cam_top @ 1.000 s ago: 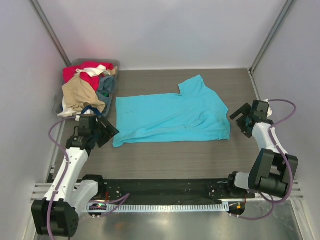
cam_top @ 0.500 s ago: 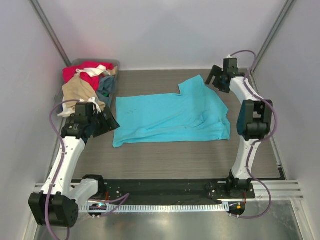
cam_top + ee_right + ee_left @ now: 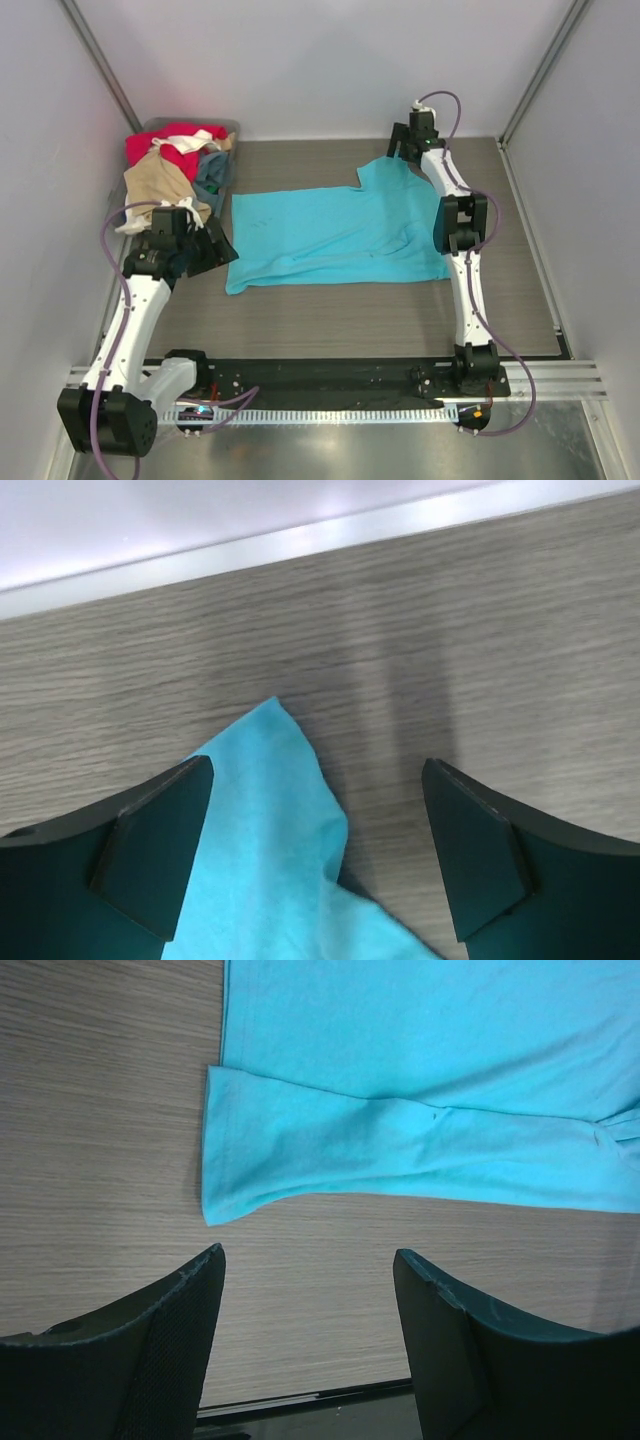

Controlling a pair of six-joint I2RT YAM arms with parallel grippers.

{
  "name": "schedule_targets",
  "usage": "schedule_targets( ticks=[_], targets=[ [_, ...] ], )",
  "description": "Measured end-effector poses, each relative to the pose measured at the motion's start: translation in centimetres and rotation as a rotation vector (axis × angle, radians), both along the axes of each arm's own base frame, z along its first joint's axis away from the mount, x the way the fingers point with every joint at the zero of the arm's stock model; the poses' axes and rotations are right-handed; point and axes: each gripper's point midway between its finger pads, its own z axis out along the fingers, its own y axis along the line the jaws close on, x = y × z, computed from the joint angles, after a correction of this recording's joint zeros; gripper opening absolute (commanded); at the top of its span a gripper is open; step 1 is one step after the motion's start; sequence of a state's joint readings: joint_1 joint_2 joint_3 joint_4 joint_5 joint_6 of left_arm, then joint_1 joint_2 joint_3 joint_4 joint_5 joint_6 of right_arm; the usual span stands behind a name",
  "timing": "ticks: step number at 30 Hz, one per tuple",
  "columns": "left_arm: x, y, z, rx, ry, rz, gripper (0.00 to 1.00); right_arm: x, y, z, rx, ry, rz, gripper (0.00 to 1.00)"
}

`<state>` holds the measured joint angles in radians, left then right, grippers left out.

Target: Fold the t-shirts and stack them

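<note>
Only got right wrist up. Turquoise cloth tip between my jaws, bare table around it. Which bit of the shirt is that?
Observer: The far right corner of the turquoise t-shirt, what looks like a sleeve. The rest lies spread across mid-table.
Operator: Left arm doing what?
Observer: The left gripper hangs over bare table just short of the shirt's near left corner, jaws open, holding nothing.
Operator: More shirts anywhere?
Observer: Yes, a red t-shirt and a tan t-shirt are heaped with others in the grey bin at the far left corner.
</note>
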<state>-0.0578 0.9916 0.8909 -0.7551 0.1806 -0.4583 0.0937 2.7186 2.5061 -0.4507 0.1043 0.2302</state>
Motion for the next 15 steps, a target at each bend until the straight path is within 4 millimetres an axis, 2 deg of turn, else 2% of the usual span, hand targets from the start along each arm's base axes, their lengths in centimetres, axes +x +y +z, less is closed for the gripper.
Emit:
schedule_targets(
  ticks=[5,7,11,14,15],
  targets=[
    [-0.1,0.0,0.2,0.000,-0.012,0.000,0.68,0.1,0.6,-0.3,-0.032,-0.004,0.023,0.75],
    [-0.1,0.0,0.2,-0.001,-0.012,0.001,0.68,0.1,1.1,-0.4,-0.034,-0.003,0.044,0.63],
    [-0.1,0.0,0.2,0.000,-0.013,0.001,0.67,0.2,1.8,-0.7,-0.017,-0.006,0.084,0.32],
    [-0.1,0.1,0.2,0.003,-0.013,0.004,0.66,0.4,2.5,-0.8,0.007,-0.014,0.118,0.01],
    [-0.1,0.1,0.2,0.005,-0.012,0.006,0.65,0.4,2.7,-0.8,0.009,-0.017,0.127,0.01]
  ],
)
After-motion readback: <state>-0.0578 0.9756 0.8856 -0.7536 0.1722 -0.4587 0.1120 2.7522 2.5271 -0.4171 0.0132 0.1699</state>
